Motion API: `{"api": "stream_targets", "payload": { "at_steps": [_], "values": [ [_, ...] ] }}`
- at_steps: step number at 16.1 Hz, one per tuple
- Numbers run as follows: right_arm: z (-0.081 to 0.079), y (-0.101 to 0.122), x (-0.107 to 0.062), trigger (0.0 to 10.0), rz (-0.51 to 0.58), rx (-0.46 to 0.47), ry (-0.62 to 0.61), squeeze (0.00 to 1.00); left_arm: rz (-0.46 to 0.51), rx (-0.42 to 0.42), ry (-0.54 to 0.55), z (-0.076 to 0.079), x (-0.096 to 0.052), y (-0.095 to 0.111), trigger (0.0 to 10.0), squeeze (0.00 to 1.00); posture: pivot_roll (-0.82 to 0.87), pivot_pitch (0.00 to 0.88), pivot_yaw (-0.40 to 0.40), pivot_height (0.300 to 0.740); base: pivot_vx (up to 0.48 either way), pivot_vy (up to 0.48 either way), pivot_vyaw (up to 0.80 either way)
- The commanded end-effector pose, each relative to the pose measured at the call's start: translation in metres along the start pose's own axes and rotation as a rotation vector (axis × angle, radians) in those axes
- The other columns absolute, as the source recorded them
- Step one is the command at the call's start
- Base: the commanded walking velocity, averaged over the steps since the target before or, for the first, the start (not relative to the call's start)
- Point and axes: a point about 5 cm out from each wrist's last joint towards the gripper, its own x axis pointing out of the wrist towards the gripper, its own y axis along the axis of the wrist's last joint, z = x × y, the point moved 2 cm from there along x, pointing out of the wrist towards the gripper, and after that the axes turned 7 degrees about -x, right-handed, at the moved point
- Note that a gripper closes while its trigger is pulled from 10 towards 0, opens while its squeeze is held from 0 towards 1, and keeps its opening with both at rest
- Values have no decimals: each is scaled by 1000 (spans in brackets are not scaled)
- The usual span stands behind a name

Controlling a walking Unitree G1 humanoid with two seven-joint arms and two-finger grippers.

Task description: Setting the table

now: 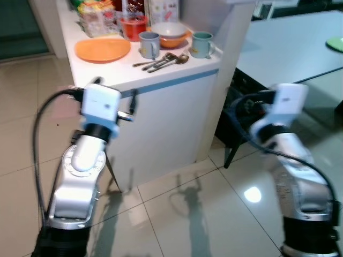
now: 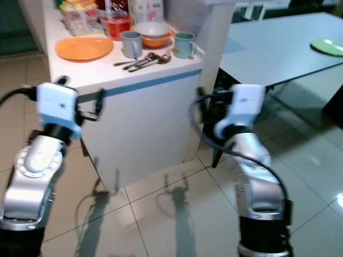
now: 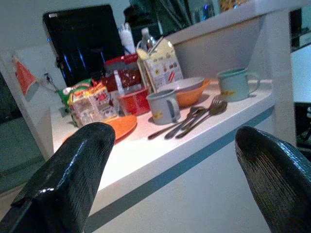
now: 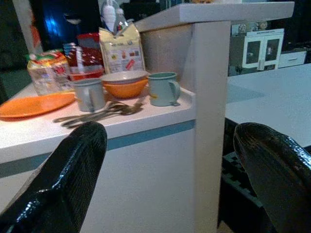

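On the white counter [image 1: 161,80] lie an orange plate [image 1: 102,49], a grey mug [image 1: 149,44], a teal mug [image 1: 202,44], a white bowl nested in an orange bowl [image 1: 170,33], and a bunch of cutlery [image 1: 163,60]. My left gripper [image 3: 170,160] is held up in front of the counter's near edge, open, with nothing between its fingers [image 3: 73,165]. Further right, my right gripper [image 4: 165,165] hangs open and holds nothing, facing the counter's corner and pillar. The grey dining table [image 1: 289,48] stands to the right with a green plate [image 1: 336,44] on it.
Snack packets [image 1: 96,16], a red container [image 1: 133,25] and a carton [image 4: 121,48] crowd the back of the counter. A white pillar [image 1: 230,64] rises at the counter's right end. A dark chair [image 1: 238,126] sits tucked under the table. Glossy tiled floor [image 1: 187,214] lies below.
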Motion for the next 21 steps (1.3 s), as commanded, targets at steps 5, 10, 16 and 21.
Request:
{"api": "stream_targets", "payload": {
  "at_steps": [5, 10, 16, 21],
  "values": [
    [-11, 1, 5, 10000, -1, 4, 52, 0, -8, 3, 32, -11, -2, -1, 10000, 0, 80, 0, -39, 740, 364, 0, 0],
    [-12, 6, 7, 10000, 20, 9, 57, 0, -7, 0, 37, -12, -3, 0, 10000, 0, 80, 0, -40, 740, 389, 0, 0],
    [-7, 15, 9, 10000, 56, 44, 30, 0, 5, -4, 30, -13, 0, 5, 10000, 0, 78, 0, -34, 740, 391, 0, -70],
    [4, 30, 12, 10000, 92, 5, 12, 0, 22, 0, 1, -10, 2, 11, 10000, 0, 76, 0, -28, 740, 389, 0, -549]
  ]
}}
